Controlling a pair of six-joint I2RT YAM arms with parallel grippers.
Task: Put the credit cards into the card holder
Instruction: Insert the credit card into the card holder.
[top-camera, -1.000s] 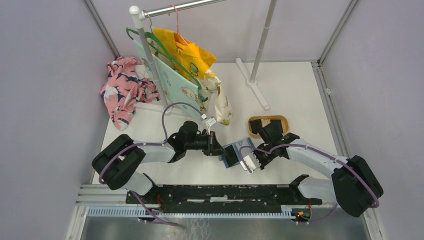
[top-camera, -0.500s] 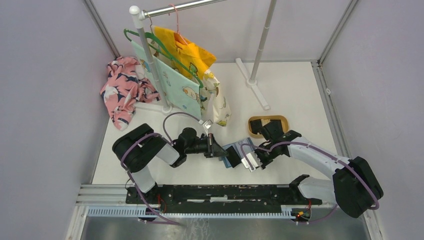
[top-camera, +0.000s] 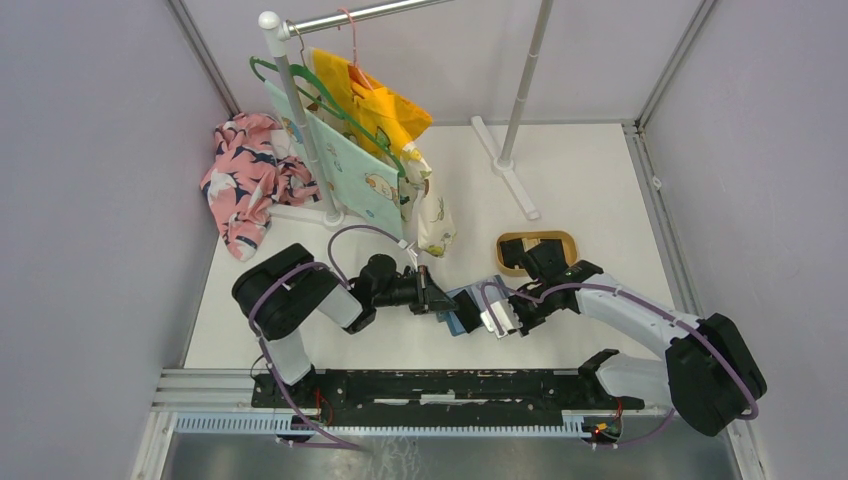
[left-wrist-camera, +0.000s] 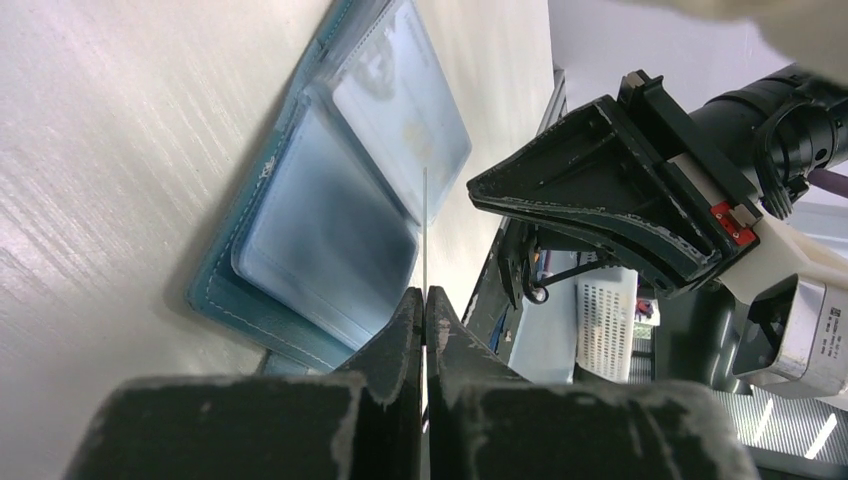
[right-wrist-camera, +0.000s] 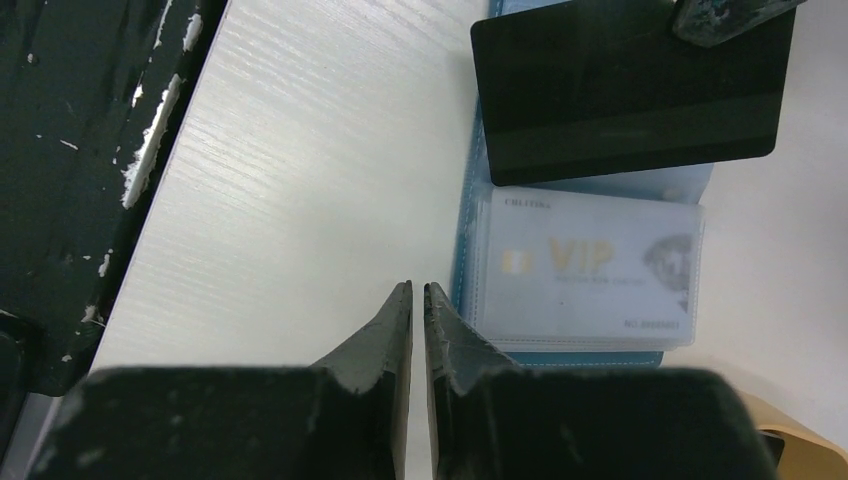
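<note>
Left arm: I see it folded tight, elbow raised over the near left of the counter (right-wrist-camera: 300, 180), forearm reaching right. The left gripper (left-wrist-camera: 425, 295) is clenched on one black credit card (right-wrist-camera: 625, 95), pinched at its corner. From the left wrist this card shows only as a thin edge-on line rising from the fingertips. It hangs over the left half of the card holder (left-wrist-camera: 300, 240); I cannot tell whether it touches.

Right arm: stretched from its base at the near right, forearm running left across the counter. The right gripper (right-wrist-camera: 417, 292) is closed to a narrow slit with nothing in it, poised above bare counter just beside the holder's near edge.

Card holder: lying open and flat on the counter between the two grippers, clear sleeves facing up.

Writing: a pale card (right-wrist-camera: 585, 265) sits in the right sleeve, marked "VIP" in gold. The small print above and below it is too fine for me to read. The black card shows a darker band and no legible text.

Obstructions: from the top view the holder is mostly covered by both grippers. The right wrist view cuts off its left end. The right arm overlaps part of the tan tray (top-camera: 537, 240)
</note>
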